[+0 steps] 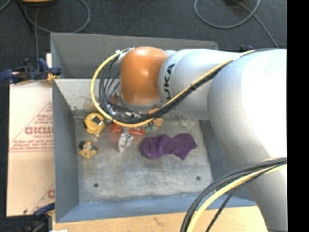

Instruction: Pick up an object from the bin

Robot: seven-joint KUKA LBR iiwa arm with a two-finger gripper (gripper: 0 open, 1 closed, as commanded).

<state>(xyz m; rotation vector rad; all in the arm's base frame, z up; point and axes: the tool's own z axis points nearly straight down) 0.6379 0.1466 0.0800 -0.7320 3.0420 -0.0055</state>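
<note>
We take the likeliest candidate to be the small orange-red thing (115,128) near the back wall of the bin (145,185), left of centre. It is half tucked under the wrist and shows only as a bright, blocky patch, so we cannot make out its kind. Touching its lower right edge is a silvery piece (125,141); we cannot tell whether it is a loose thing or part of the robot. Just to the left lies a yellow tape measure, and a little nearer to us a small yellow and dark figure (88,150). To the right a teal and orange scrap (157,123) peeks out, and a crumpled purple cloth (169,145) lies apart on the bare floor. The orange wrist cover (140,76) on the arm (231,91) hangs directly over the gripper, so we cannot tell whether it is released or clenched. Nothing looks lifted, so we judge that the grasp is unconfirmed and the lift is yet to come.
</note>
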